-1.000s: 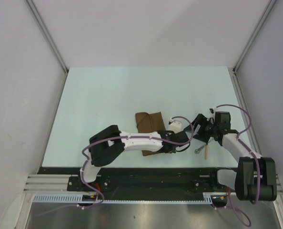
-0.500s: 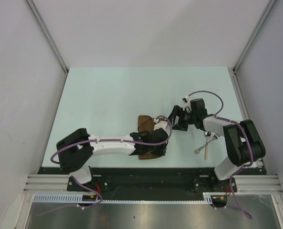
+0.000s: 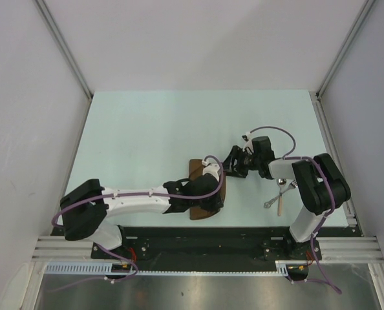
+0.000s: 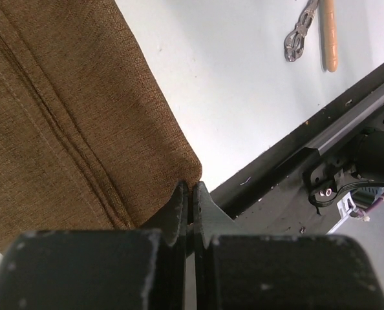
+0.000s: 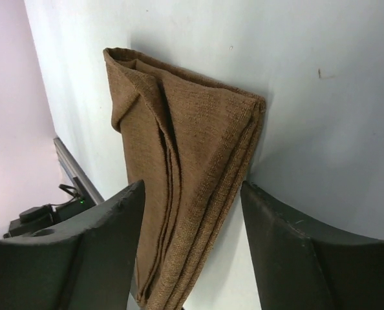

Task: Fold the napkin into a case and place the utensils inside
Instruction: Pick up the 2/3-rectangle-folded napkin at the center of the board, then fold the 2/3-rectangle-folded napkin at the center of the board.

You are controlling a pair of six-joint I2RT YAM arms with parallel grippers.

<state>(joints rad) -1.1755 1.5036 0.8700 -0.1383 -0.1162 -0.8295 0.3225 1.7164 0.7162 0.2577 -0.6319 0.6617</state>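
Progress check: seeing the napkin already doubled into a narrow layered bundle by the table's near edge, around the middle. Clamping the left gripper tight at its corner, pinching cloth or not, impossible telling. Closing the right gripper, its jaws on either side of the bundle. Leaving the utensils outside, toward the near right corner. Reading no labels anywhere.
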